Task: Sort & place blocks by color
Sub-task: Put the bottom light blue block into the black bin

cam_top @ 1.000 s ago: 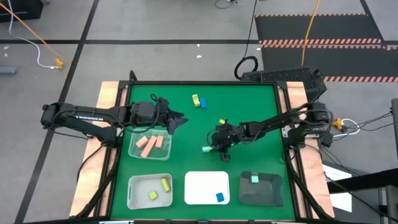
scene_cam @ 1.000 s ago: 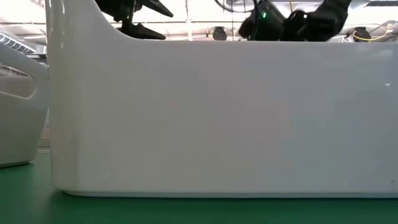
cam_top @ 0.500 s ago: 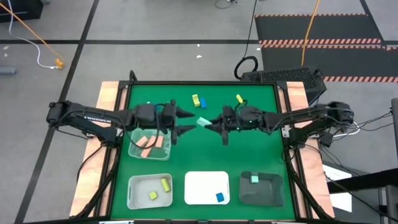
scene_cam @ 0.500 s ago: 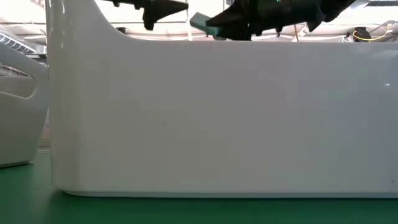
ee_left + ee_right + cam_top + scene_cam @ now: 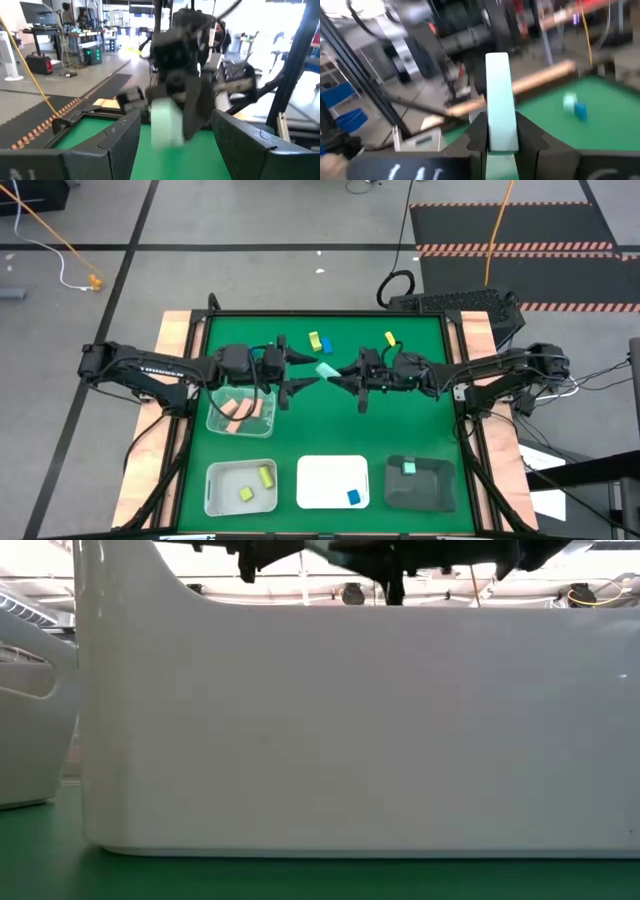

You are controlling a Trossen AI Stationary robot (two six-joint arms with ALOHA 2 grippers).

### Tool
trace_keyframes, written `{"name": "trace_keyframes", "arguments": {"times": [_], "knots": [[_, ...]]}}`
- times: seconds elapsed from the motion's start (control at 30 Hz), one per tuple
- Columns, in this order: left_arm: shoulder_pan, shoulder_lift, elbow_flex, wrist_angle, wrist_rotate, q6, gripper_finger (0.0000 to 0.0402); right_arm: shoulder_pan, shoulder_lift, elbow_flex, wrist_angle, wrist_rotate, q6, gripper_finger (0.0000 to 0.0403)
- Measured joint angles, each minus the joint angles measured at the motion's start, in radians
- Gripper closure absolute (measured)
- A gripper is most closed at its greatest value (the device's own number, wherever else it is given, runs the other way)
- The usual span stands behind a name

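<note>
Here my right gripper (image 5: pixel 340 376) is clamped on a pale mint bar (image 5: pixel 327 371), holding it out level above the middle of the green table (image 5: pixel 420 430), its far end poking clear of my fingers so the other arm can take it. My left gripper (image 5: pixel 300 370) faces it with fingers spread either side of that free end, not yet closed on it; I judge this a handover, though the dark tray (image 5: pixel 420 483) with a mint block (image 5: pixel 408 468) lies on my right side. The other blocks sit sorted or waiting: salmon-pink bars (image 5: pixel 236 411) in the clear tray (image 5: pixel 240 412), yellow-green pieces (image 5: pixel 266 475) in the near-left clear tray (image 5: pixel 241 487), a blue cube (image 5: pixel 353 497) on the white tray (image 5: pixel 333 481), and loose yellow-green and blue blocks (image 5: pixel 319 342) plus another yellow-green one (image 5: pixel 389 338) toward the far edge. The table is green felt with wooden side rails; beyond it lies grey floor with striped mats and cables.
</note>
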Motion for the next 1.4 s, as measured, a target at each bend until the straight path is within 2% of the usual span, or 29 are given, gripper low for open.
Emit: {"name": "trace_keyframes", "arguments": {"times": [0.13, 0.27, 0.4, 0.57, 0.67, 0.77, 1.07, 1.4], "knots": [[-0.001, -0.002, 0.0, -0.009, 0.0, -0.069, 0.0158, 0.002, -0.075, 0.0, -0.263, -0.014, 0.137, 0.0357], [-0.001, -0.003, 0.0, -0.011, 0.0, -0.129, 0.0158, 0.007, -0.153, -0.001, -0.531, -0.141, 0.363, 0.0357], [-0.001, -0.002, 0.0, -0.052, 0.001, -0.148, 0.0158, 0.049, -0.216, 0.0, -0.694, -0.328, 0.62, 0.0357], [-0.001, -0.003, 0.0, -0.111, 0.001, -0.157, 0.0158, 0.147, -0.256, 0.0, -0.835, -0.508, 0.918, 0.0357], [-0.001, -0.003, 0.0, -0.142, 0.001, -0.173, 0.0158, 0.223, -0.262, 0.0, -0.94, -0.555, 1.042, 0.0357], [-0.001, -0.003, 0.0, -0.164, 0.001, -0.193, 0.0158, 0.293, -0.256, 0.0, -1.042, -0.559, 1.129, 0.0357], [-0.001, -0.003, 0.0, -0.185, 0.001, -0.2, 0.0158, 0.441, -0.244, 0.0, -1.085, -0.582, 1.26, 0.035], [-0.001, -0.003, 0.0, -0.196, 0.001, -0.223, 0.0158, 0.465, -0.244, 0.0, -1.085, -0.578, 1.185, 0.0246]]}}
